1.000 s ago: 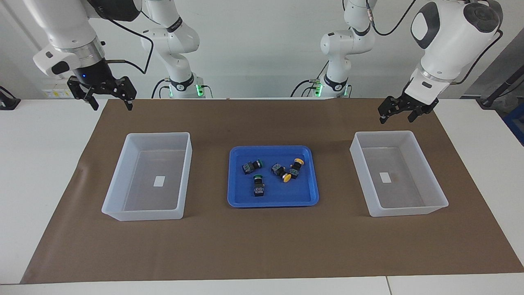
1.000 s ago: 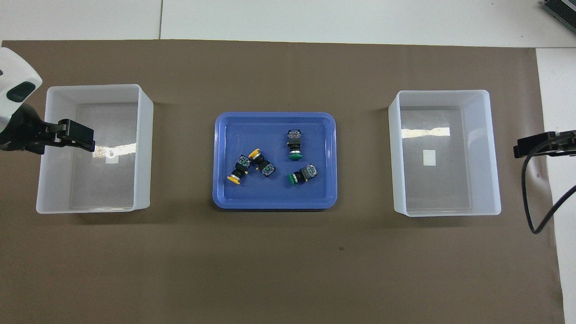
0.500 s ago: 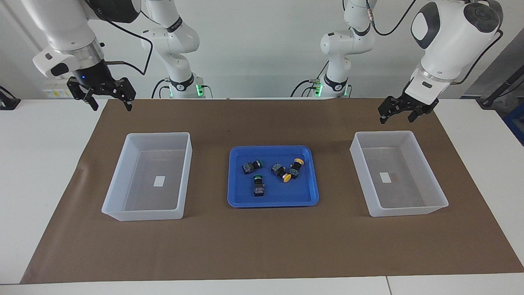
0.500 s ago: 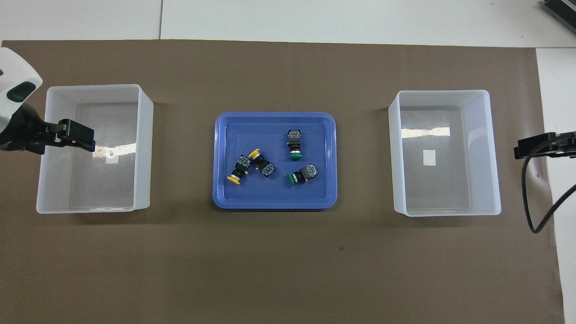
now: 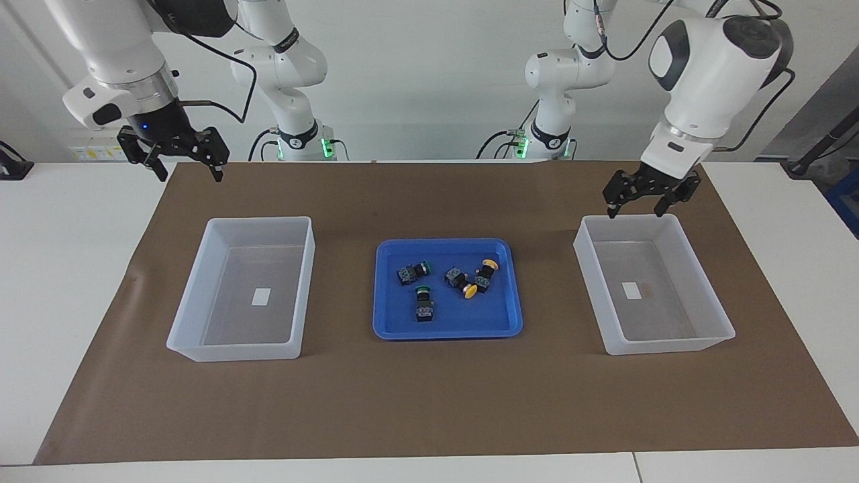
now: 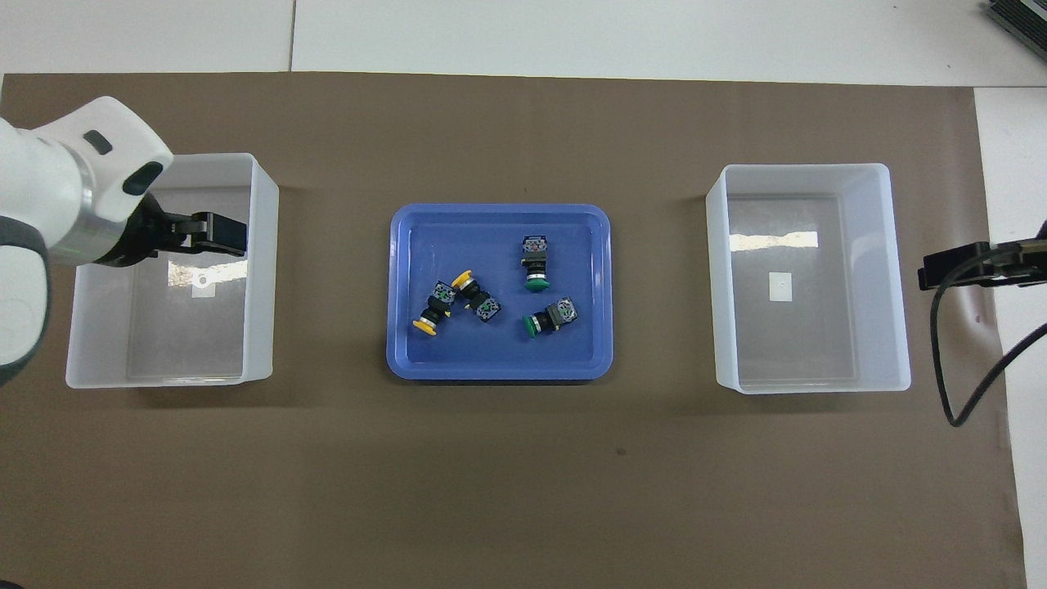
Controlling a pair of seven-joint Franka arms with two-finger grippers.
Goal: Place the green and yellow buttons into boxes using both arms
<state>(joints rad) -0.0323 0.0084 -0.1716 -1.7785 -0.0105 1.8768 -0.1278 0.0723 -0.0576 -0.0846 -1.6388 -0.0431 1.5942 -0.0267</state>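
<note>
Two green buttons [image 5: 412,272] [image 5: 423,302] and two yellow buttons [image 5: 463,283] [image 5: 486,271] lie on their sides in the blue tray [image 5: 446,329]. In the overhead view the green ones [image 6: 535,263] [image 6: 550,317] and yellow ones [image 6: 438,304] [image 6: 477,298] show too. One box [image 5: 671,345] [image 6: 258,270] stands toward the left arm's end, the other [image 5: 231,352] [image 6: 810,384] toward the right arm's end. Both are empty. My left gripper [image 5: 635,212] [image 6: 222,233] is open and empty over its box's rim. My right gripper [image 5: 188,176] [image 6: 949,270] is open and empty over the mat's edge.
The blue tray [image 6: 499,368] sits mid-table between the boxes on a brown mat [image 5: 429,402]. White tabletop [image 5: 67,268] surrounds the mat. A black cable [image 6: 973,384] hangs from the right arm.
My left gripper has moved toward the tray and a little lower, now over its box. My right gripper has shifted slightly toward the tray. The buttons have not moved.
</note>
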